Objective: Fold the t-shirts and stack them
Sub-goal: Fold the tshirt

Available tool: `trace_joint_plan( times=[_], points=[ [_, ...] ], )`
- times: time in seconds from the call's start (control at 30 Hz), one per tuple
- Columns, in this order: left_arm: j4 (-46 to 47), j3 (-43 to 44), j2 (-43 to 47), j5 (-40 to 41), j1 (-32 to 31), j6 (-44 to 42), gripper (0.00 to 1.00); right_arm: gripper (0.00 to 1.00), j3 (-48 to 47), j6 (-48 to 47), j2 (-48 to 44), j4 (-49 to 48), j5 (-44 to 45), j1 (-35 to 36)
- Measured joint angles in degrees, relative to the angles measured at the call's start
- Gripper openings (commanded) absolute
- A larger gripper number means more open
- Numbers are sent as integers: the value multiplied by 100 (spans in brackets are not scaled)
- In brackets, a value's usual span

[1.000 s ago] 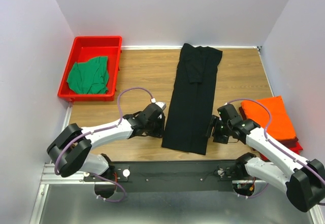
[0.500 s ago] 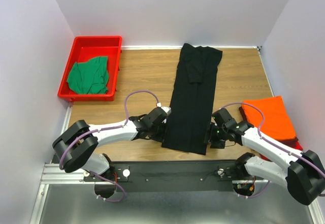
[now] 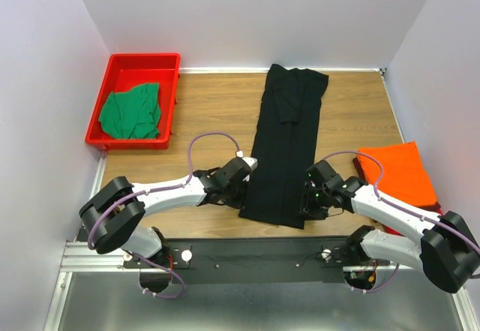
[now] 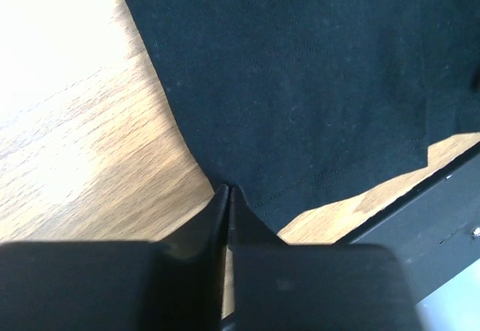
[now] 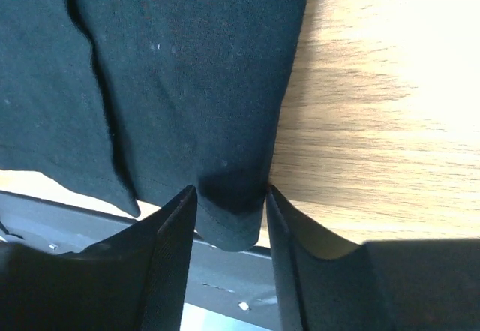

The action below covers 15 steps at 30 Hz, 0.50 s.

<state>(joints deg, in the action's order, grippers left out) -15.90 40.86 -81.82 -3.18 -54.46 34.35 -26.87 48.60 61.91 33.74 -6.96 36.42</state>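
Right wrist | black t-shirt [image 5: 187,76] hem | between right gripper [image 5: 230,192], jaws apart

The left hand [image 3: 240,197] and right hand [image 3: 307,208] apparently cover the black t-shirt's [image 3: 285,143] near corners.

The white-and-black left arm [image 3: 161,192] lies low over the wooden worktop [image 3: 210,106], elbow out to the left and forearm running to the right. The black two-finger left claw [image 4: 227,190] has its jaws pressed together with only a thin slit between them, tips at the edge of the black cloth t-shirt [image 3: 289,136]. The white-and-black right arm [image 3: 390,215] mirrors it, stretched low to the left. The black right claw [image 5: 229,192] has its jaws apart, with a corner of that shirt between them.
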Motion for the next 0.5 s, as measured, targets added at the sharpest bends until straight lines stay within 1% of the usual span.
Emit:
trace_joint_plan(
  times=[0.1,0.13,0.17,0.2,0.27,0.37,0.5],
  points=[
    [-55,26,0,2,-4,-48,0,30,-22,-15,81,-2,-2,0],
    [-72,37,4,2,-4,-48,0,29,-20,-13,96,9,2,2],
    [-96,48,7,2,-4,-48,0,21,-17,-9,103,22,2,2],
    [-107,57,13,2,-4,-46,0,19,-4,-4,105,24,2,2],
    [-146,61,42,2,-4,-28,0,8,44,17,66,24,0,2],
    [-245,61,160,0,-4,48,0,4,142,96,-57,24,-11,2],
    [-262,26,435,-22,59,181,0,4,260,212,-358,153,-7,2]
  ],
)
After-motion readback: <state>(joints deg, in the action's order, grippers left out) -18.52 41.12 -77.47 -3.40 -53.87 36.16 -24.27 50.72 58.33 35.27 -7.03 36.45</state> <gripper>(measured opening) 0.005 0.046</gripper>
